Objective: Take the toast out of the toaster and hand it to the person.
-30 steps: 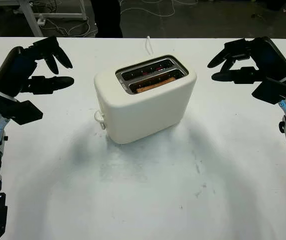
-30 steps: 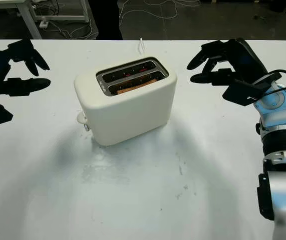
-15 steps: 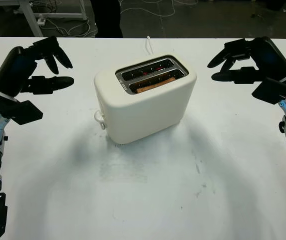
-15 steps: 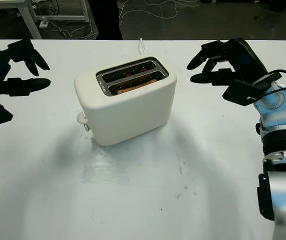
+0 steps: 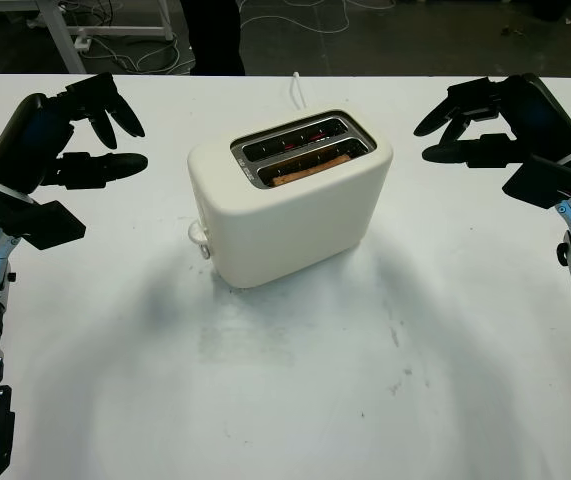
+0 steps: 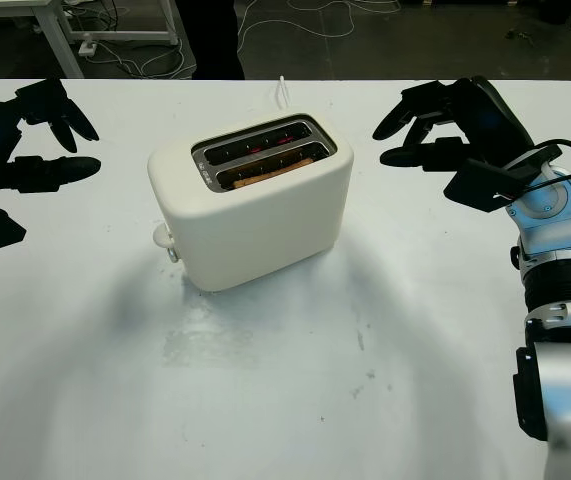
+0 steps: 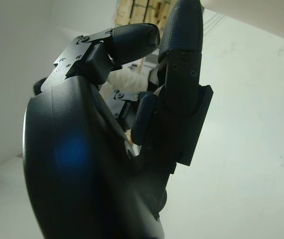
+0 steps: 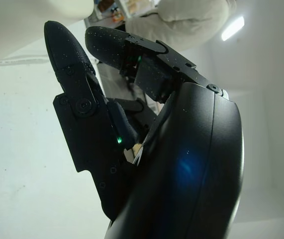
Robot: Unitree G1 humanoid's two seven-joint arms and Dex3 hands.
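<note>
- Sitting in the near slot of the toaster (image 5: 290, 205), the toast (image 5: 310, 169) lies between both hands, well apart from each.
- Left hand (image 5: 60, 150) and right hand (image 5: 490, 125) hover wide, holding nothing.

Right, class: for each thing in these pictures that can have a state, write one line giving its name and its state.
Toaster: upright on the white table, heating elements glowing red.
Toast: down in the slot nearer the robot, top edge showing.
Toaster lever: at the bottom of the toaster's end.
Left hand: open, left of the toaster.
Right hand: open, right of the toaster.
</note>
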